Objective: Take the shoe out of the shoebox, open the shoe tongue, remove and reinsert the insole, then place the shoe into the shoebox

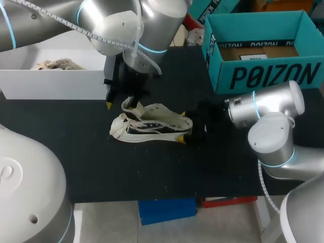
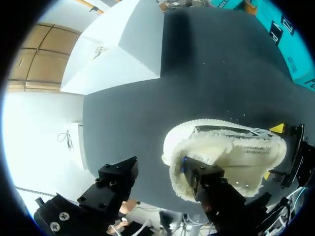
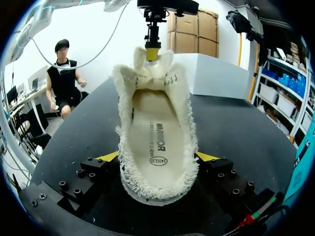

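Observation:
A cream fuzzy shoe (image 1: 149,124) lies on the black table, its opening facing my right arm. Its insole (image 3: 155,132) shows inside. My right gripper (image 1: 181,126) holds the heel, one yellow tip against each side (image 3: 108,156). My left gripper (image 1: 120,103) hangs open over the toe end. One of its fingers (image 3: 152,53) rests at the raised tongue (image 3: 147,69), and the other (image 2: 115,177) stands off to the side over bare table. In the left wrist view the shoe (image 2: 231,157) sits under and beside that inner finger.
The teal shoebox (image 1: 263,50) stands open at the back right. A white box (image 1: 55,83) at the back left holds another cream shoe (image 1: 55,65). Bare black table lies in front of the shoe.

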{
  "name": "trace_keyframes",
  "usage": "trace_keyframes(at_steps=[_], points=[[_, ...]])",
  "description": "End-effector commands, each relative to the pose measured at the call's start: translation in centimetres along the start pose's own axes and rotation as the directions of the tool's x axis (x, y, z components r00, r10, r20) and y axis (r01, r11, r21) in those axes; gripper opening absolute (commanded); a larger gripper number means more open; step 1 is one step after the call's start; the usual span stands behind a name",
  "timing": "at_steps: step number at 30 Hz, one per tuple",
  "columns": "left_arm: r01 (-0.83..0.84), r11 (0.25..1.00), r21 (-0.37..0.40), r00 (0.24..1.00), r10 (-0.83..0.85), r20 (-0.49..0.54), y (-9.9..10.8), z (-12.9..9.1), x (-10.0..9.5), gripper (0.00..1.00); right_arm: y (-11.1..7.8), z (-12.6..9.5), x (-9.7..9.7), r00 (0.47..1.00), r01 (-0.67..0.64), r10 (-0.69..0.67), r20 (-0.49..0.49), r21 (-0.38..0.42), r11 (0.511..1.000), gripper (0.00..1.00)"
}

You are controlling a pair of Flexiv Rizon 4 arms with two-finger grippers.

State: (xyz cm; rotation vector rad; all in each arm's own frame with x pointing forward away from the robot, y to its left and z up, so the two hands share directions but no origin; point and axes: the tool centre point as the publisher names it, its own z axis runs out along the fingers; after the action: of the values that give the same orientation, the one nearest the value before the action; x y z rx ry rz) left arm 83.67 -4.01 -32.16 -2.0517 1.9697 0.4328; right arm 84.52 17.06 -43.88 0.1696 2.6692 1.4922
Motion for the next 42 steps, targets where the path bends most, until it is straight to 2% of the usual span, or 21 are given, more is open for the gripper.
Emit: trace_keyframes(at_steps=[1, 10, 19, 23, 26, 28, 29, 31, 32, 33, 34, 35, 36, 37, 39, 42], points=[[0.001, 1.000, -0.006, 0.998, -0.001, -0.067, 0.3, 1.1, -1.1, 1.00, -0.2, 0.2, 0.0, 1.000, -0.001, 0.001, 0.001, 0.002, 1.000, 0.00], [0.017, 0.999, -0.036, 0.999, -0.019, -0.048, 0.3, 4.0, -1.5, 1.00, -0.2, 0.2, 0.0, 1.000, -0.001, 0.001, 0.001, 0.002, 1.000, 0.00], [0.010, 0.998, -0.062, 0.998, -0.014, -0.054, 0.3, 5.1, -1.4, 1.00, -0.2, 0.2, 0.0, 1.000, -0.001, 0.001, 0.001, 0.002, 1.000, 0.00], [-0.028, 0.999, -0.024, 0.991, 0.025, -0.130, 0.1, 3.7, -2.3, 1.00, -0.2, 0.2, 0.0, 1.000, -0.001, 0.001, 0.001, 0.002, 1.000, 0.00], [-0.137, 0.988, 0.065, 0.950, 0.150, -0.275, 0.1, 1.3, -3.2, 1.00, -0.2, 0.2, 0.0, 1.000, -0.001, 0.001, 0.001, 0.002, 1.000, 0.00], [-0.243, 0.961, 0.132, 0.882, 0.275, -0.382, 0.2, -0.7, -3.7, 1.00, -0.2, 0.2, 0.0, 1.000, -0.001, 0.001, 0.001, 0.002, 1.000, 0.00], [-0.335, 0.923, 0.188, 0.817, 0.384, -0.429, 0.4, -1.9, -3.7, 1.00, -0.2, 0.2, 0.0, 1.000, -0.001, 0.001, 0.001, 0.002, 1.000, 0.00], [-0.477, 0.844, 0.243, 0.686, 0.531, -0.497, 0.6, -3.3, -3.5, 1.00, -0.2, 0.2, 0.0, 1.000, -0.001, 0.001, 0.001, 0.002, 1.000, 0.00], [-0.597, 0.739, 0.312, 0.560, 0.663, -0.497, 1.0, -4.2, -3.1, 0.49, -0.2, 0.2, 0.0, 1.000, -0.001, 0.001, 0.001, 0.002, 1.000, 0.00], [-0.643, 0.682, 0.348, 0.485, 0.715, -0.504, 1.2, -4.6, -2.9, 0.40, -0.2, 0.2, 0.0, 1.000, -0.001, 0.001, 0.001, 0.002, 1.000, 0.00], [-0.716, 0.584, 0.384, 0.376, 0.785, -0.493, 1.4, -5.1, -2.4, 0.27, -0.2, 0.2, 0.0, 1.000, -0.001, 0.001, 0.001, 0.002, 1.000, 0.00], [-0.773, 0.473, 0.423, 0.269, 0.848, -0.457, 1.7, -5.4, -1.9, 0.19, -0.2, 0.2, 0.0, 1.000, -0.001, 0.001, 0.001, 0.002, 1.000, 0.00], [-0.822, 0.325, 0.468, 0.147, 0.914, -0.377, 2.3, -5.7, -1.2, 0.08, -0.2, 0.2, 0.0, 1.000, -0.001, 0.001, 0.001, 0.002, 1.000, 0.00], [-0.838, 0.280, 0.468, 0.119, 0.931, -0.345, 2.6, -5.8, -0.8, 0.09, -0.2, 0.2, 0.0, 1.000, -0.001, 0.001, 0.001, 0.002, 1.000, 0.00], [-0.871, 0.186, 0.455, 0.068, 0.962, -0.263, 3.2, -5.9, 0.5, 0.00, -0.2, 0.2, 0.0, 1.000, -0.001, 0.001, 0.001, 0.002, 1.000, 0.00], [-0.900, 0.064, 0.432, -0.004, 0.988, -0.155, 3.9, -6.0, 2.4, 0.00, -0.2, 0.2, 0.0, 1.000, -0.001, 0.001, 0.001, 0.002, 1.000, 0.00]])
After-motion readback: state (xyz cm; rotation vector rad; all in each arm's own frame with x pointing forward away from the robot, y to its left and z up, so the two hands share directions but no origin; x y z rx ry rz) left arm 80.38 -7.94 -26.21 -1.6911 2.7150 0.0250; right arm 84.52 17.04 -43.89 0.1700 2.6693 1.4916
